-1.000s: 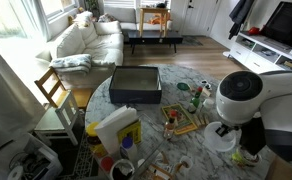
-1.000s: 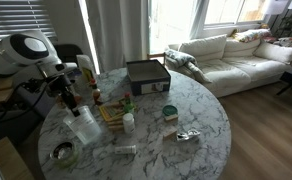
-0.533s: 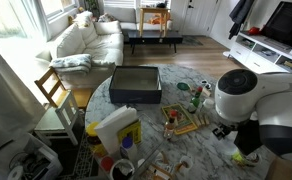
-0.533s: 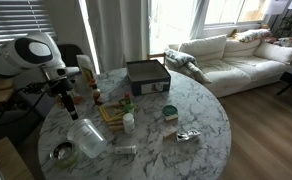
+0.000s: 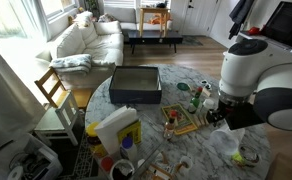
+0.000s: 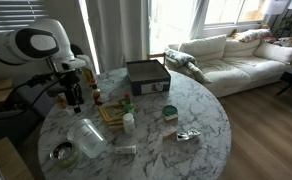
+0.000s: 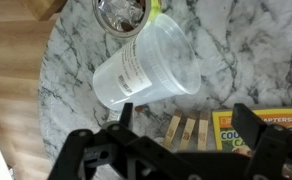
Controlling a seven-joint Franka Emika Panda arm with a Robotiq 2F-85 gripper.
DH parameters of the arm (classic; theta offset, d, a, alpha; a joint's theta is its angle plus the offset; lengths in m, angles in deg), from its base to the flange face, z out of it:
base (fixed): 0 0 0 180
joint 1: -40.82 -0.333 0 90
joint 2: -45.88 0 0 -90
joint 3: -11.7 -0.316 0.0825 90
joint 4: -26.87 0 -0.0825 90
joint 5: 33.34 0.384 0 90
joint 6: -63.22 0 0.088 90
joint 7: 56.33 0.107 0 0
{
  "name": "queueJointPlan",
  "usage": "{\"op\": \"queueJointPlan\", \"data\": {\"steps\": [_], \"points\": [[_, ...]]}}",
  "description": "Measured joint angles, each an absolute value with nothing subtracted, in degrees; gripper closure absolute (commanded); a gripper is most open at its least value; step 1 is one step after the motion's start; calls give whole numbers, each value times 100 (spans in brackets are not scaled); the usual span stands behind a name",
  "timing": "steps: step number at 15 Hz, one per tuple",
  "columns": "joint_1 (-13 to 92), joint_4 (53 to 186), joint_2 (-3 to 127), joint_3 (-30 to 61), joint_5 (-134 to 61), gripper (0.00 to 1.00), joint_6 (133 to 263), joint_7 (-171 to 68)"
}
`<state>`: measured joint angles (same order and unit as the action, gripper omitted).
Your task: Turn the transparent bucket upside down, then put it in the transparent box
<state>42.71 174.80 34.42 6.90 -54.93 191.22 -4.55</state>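
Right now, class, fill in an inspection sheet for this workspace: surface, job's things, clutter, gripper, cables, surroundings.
Surface: round marble table.
Job's things: bucket lying on its side on the table.
Clutter: dark box, bottles, wooden blocks, metal bowl.
Gripper: open, above the bucket, not touching it.
Cables: a black one along the robot arm.
Surroundings: sofa, chair.

1. A white sofa (image 6: 231,55) sits before bright windows (image 6: 176,20).
2. Wooden floor (image 6: 276,130) surrounds a round marble table (image 6: 201,108).
3. A wooden chair (image 5: 52,90) stands beside the table; a television (image 5: 286,20) rests on a white console (image 5: 271,50).
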Motion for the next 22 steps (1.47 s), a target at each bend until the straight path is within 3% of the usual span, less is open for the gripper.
{"op": "queueJointPlan", "data": {"steps": [8,22], "points": [[4443,17428,3452,764,-5462,0,19050,-168],[5155,17322,4114,1959,-3849,0,19531,-159]]}}
